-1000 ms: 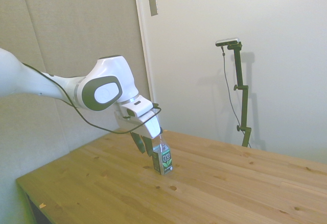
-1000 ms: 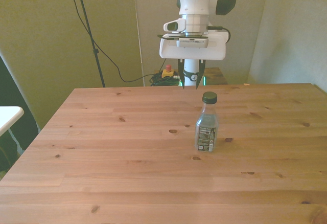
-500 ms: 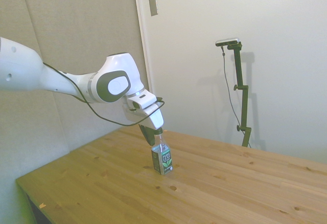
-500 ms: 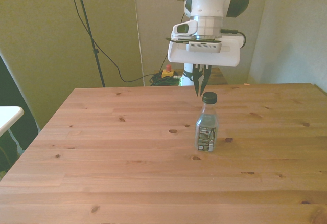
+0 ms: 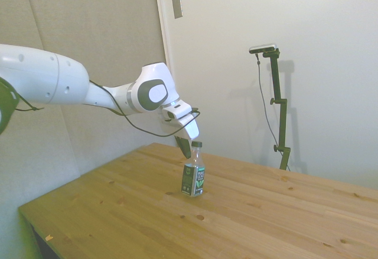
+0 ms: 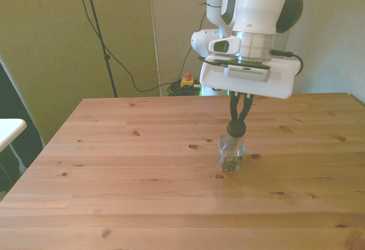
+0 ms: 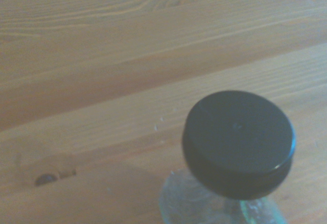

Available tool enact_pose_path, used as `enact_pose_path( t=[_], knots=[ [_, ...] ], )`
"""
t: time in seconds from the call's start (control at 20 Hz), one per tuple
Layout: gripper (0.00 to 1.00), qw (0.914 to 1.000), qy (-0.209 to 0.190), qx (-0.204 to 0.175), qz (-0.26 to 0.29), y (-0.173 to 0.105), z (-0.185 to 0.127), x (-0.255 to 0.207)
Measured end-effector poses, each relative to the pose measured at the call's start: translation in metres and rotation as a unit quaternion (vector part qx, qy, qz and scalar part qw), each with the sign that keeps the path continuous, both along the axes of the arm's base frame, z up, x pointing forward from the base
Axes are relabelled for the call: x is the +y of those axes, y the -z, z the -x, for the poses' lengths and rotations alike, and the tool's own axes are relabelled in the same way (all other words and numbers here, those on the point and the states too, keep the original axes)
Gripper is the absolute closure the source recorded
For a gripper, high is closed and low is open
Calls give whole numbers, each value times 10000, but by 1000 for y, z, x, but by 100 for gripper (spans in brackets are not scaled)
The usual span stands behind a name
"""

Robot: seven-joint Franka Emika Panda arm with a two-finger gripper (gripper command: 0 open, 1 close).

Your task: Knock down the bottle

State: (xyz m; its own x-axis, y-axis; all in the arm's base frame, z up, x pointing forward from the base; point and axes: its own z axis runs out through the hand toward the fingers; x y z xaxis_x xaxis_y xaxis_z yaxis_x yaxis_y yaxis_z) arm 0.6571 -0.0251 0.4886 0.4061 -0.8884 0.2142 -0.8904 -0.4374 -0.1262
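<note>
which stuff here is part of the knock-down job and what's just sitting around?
In the job:
- bottle, tilting on the table
- gripper, fingers closed, at the bottle's cap

Just there:
- red-topped item and cables on a wooden surface behind the table
- white surface at the front view's left

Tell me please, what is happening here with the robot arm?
A white robot arm reaches over the wooden table to a small clear bottle. Its gripper, fingers nearly together, is at the bottle's dark cap, pushing it. In the side view the bottle leans slightly but is not yet down.
</note>
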Motion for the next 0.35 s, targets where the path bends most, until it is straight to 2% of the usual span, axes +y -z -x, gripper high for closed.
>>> enact_pose_path(
  t=[0.35],
  knots=[
    [100,9998,143,-102,130,9,-42,6]
  ],
)
